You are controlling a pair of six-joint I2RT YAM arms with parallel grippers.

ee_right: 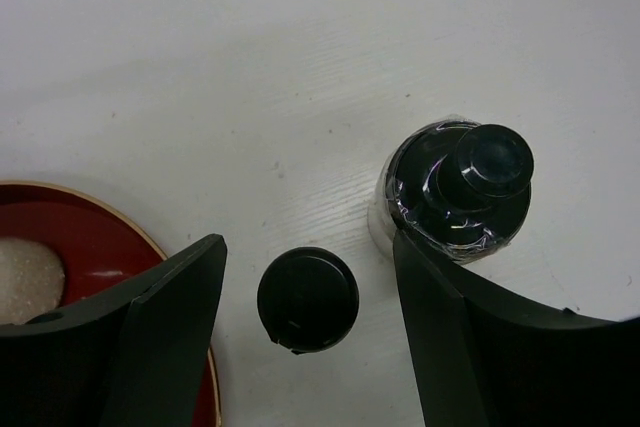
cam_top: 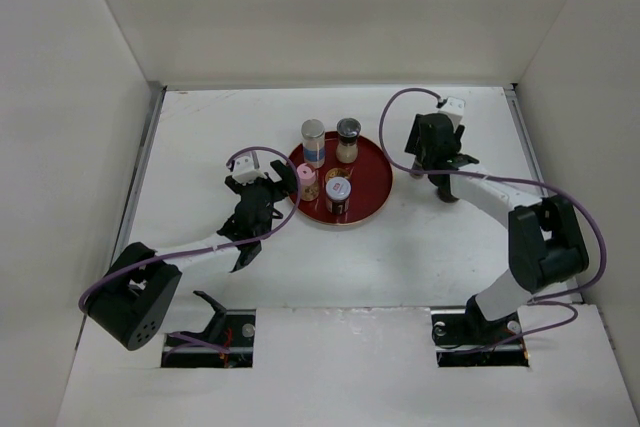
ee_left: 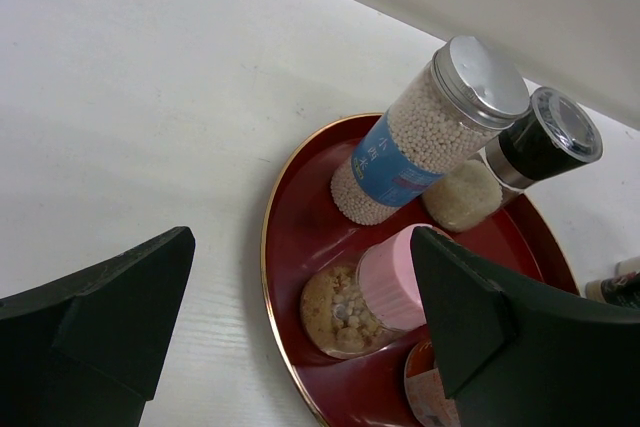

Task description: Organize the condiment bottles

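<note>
Several condiment bottles stand on a round red tray (cam_top: 372, 172): a grey-capped bottle of white beads with a blue label (ee_left: 430, 137), a black-capped shaker (ee_left: 545, 137), a pink-capped jar (ee_left: 385, 282) and a red-labelled jar (ee_left: 430, 397). My left gripper (ee_left: 300, 242) is open at the tray's left rim, and its right finger partly covers the pink-capped jar. My right gripper (ee_right: 308, 247) is open right of the tray, above a black-capped bottle (ee_right: 308, 299) that stands on the table between its fingers. A dark bottle with a wrapped black top (ee_right: 465, 187) stands beside the right finger.
White walls enclose the table on the left, back and right. The tray's rim (ee_right: 150, 237) lies close to my right gripper's left finger. In the top view my left gripper (cam_top: 262, 197) and right gripper (cam_top: 440, 172) flank the tray.
</note>
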